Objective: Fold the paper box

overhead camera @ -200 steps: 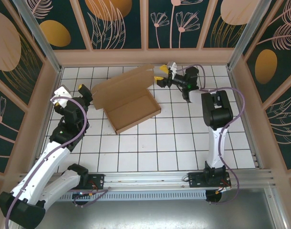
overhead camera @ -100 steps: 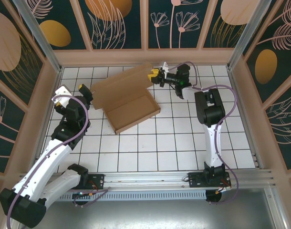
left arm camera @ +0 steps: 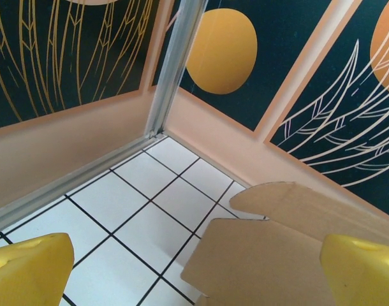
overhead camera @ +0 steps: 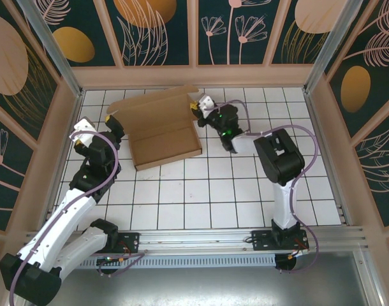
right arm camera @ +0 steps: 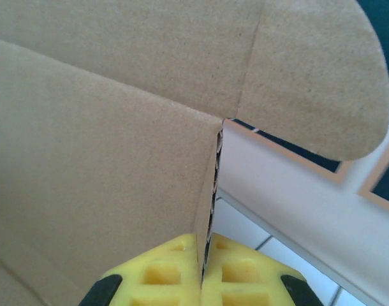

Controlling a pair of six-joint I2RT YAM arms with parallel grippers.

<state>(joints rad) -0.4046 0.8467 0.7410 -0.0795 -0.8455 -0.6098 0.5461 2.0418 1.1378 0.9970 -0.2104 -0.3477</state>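
White tiled table: paper box dragged leftward, right claw now clamped on its wall; left claw spread.

White tiled floor, black grid lines; dark teal wall panels (orange discs, pale leaf outlines) sit in peach frames; aluminium posts at corners.

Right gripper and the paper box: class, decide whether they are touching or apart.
Touching. In the right wrist view the right gripper pinches an edge of the paper box between its yellow pads, with no gap.
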